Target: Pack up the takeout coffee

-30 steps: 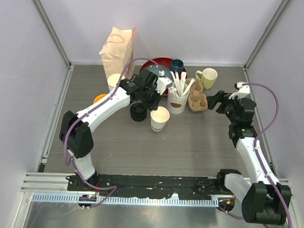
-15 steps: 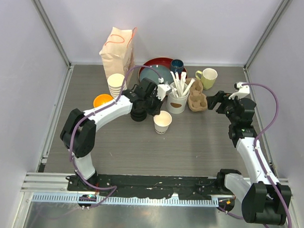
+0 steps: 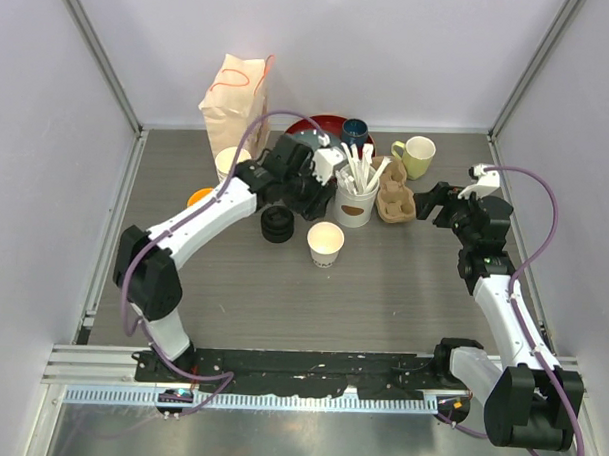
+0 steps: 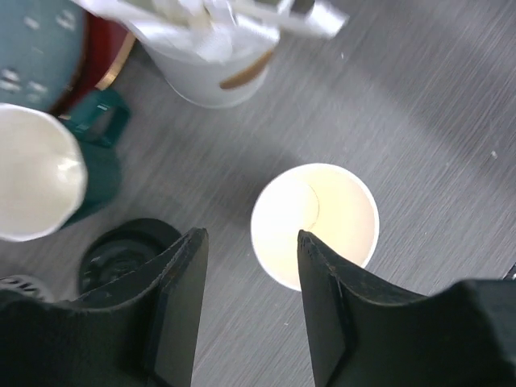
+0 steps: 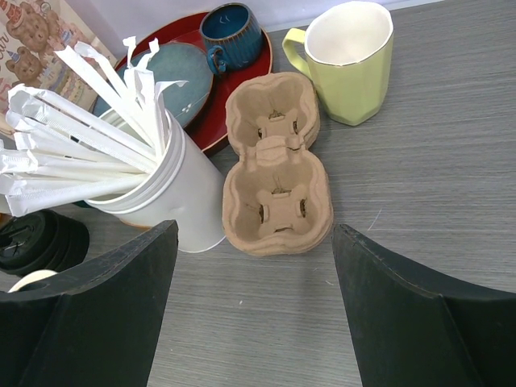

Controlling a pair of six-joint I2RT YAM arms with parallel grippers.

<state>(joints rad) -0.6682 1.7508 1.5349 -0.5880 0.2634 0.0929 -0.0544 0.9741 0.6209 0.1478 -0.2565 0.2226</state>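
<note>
In the middle of the surface (image 3: 402,291), one cup (image 3: 325,243) stands upright and open-topped, with no lid on it. The left gripper (image 4: 250,298) hangs right above it, jaws parted and holding nothing, and the cup's mouth shows just past the gap between them. By the look of it we're early. One cup is out but wants a lid, and a second looks yet to come off the stack (image 3: 230,163) by the bag (image 3: 236,91). The lids (image 3: 277,225) sit in a black pile just left of the cup, not touching it. The carrier (image 5: 278,165) lies empty, both wells bare, and the right gripper (image 5: 254,322) faces it, jaws spread wide, gripping nothing. Crowding is the trouble. A tub (image 3: 355,202) bristling with wrapped sticks stands hard against the carrier's left side. A yellow-green mug (image 5: 351,60) sits just behind the carrier on the right, and the red tray (image 3: 323,120) with a blue mug (image 5: 232,28) lies to the left of that.
</note>
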